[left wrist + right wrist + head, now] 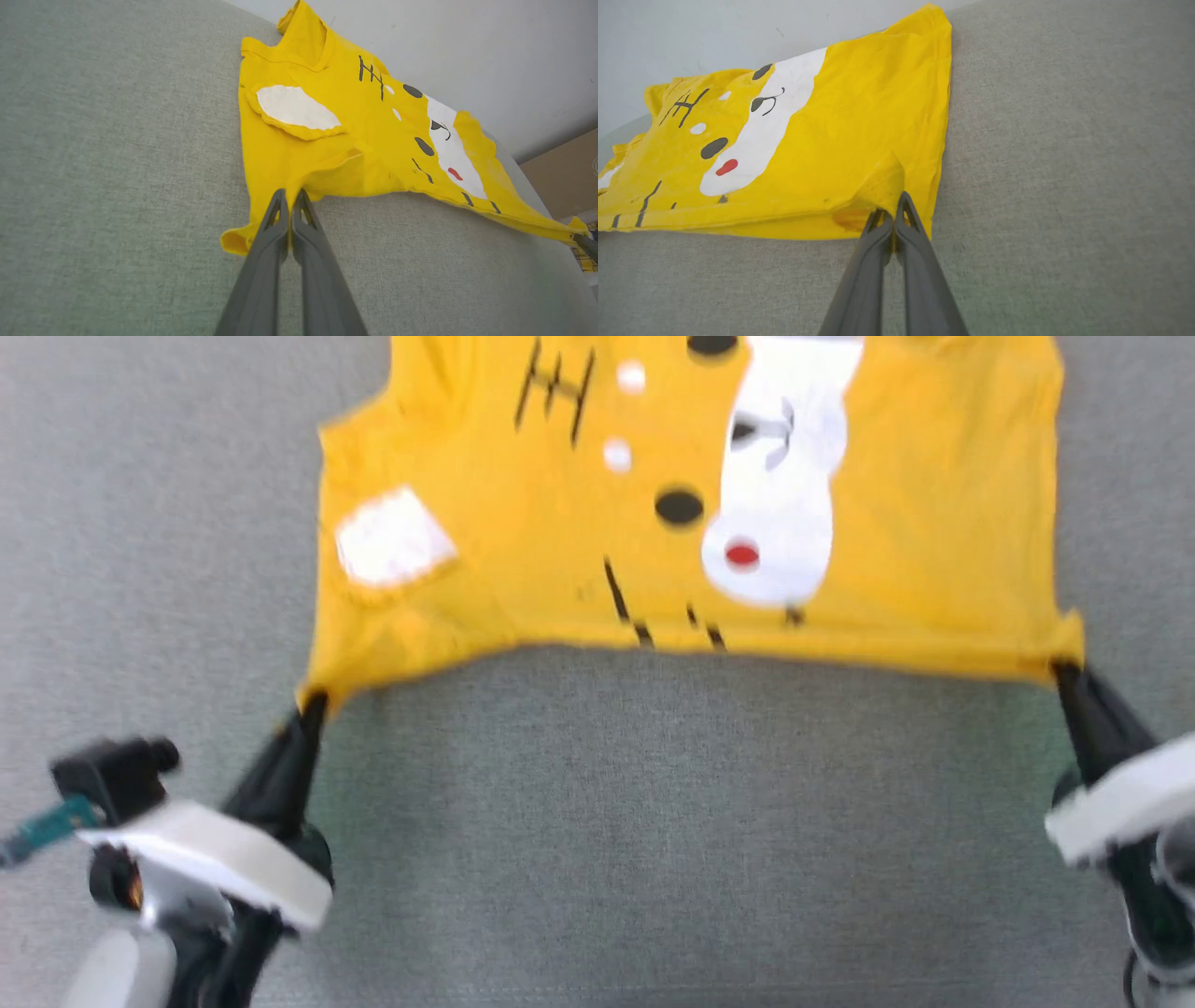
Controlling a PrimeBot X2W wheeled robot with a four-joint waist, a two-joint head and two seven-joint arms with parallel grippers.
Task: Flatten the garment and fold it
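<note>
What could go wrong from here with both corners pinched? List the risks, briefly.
1. The left tool and right tool each grip only a small corner of the garment; the thin fabric may slip out under tension.
2. Fabric is bunched and folded over near the white patch; pulling could set that crease instead of flattening it.
3. The near edge looks lifted off the grey surface; an uneven pull may skew it.
</note>
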